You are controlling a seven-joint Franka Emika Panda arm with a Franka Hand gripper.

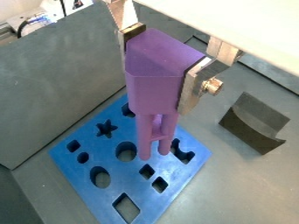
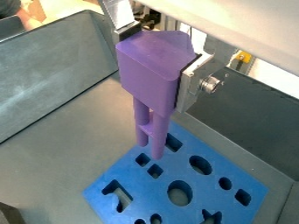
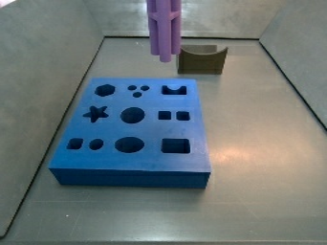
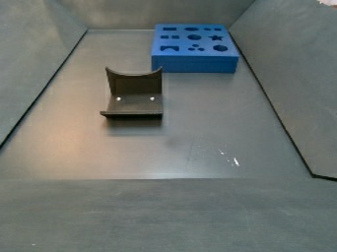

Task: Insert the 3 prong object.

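Closest to the wrist cameras, one tall lilac-purple plastic 3 prong object [image 1: 158, 83] hangs upright, clamped at its thick upper end between the two flat silver fingers [image 1: 197, 80] of the gripper [image 1: 163, 54]; the jaws stand only as far apart as the peg's width, pressed on opposite faces. Both wrist views show this grip, the peg [image 2: 152, 79] ending in narrow prongs that point down over the blue block. One rectangular blue plastic block [image 1: 128, 166] lies flat on the grey floor, its top cut with many differently shaped holes: a star, circles, squares and others. Seen in a side view, the prong tips [image 3: 163, 53] hang clear above the floor, at about twelve o'clock from the block [image 3: 134, 129], not touching it. One dark olive curved block [image 3: 202, 59] rests on the floor just beside the peg, at about one o'clock from the blue block. Grey walls [image 2: 59, 70] close off the floor around them. Nothing lies between prongs and holes.
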